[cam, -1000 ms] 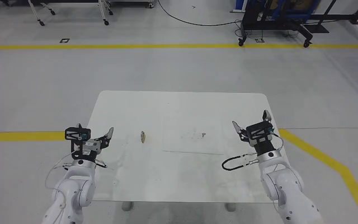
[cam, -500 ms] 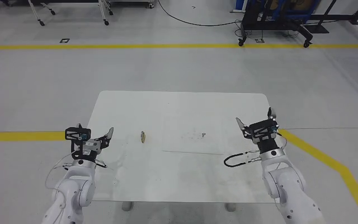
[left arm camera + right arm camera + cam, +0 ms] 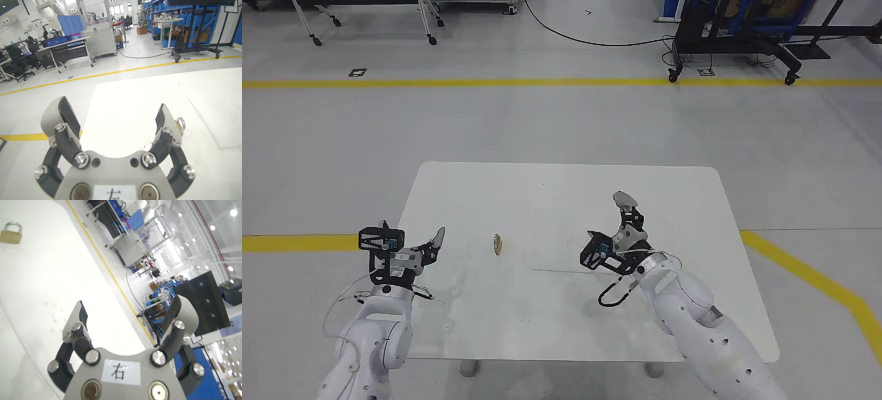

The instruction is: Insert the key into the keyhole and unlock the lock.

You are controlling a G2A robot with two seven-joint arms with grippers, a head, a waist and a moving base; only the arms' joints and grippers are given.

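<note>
Two claws hang over a white surface (image 3: 542,190).

Top view: the left claw (image 3: 410,242) sits at the surface's left edge and the right claw (image 3: 610,228) near the middle, both spread wide and empty. The lock (image 3: 498,243) lies between them, nearer the left. The key cannot be made out; the right claw may cover it.

Left wrist view: the left claw (image 3: 113,113) gapes, and one finger hides most of the lock (image 3: 181,123), leaving its shackle.

Right wrist view: the right claw (image 3: 130,306) is wide open, with the lock (image 3: 11,235) well apart.

Risks: a flat key could skid out of a pinch, and the loose lock could slide when pushed unless held.
</note>
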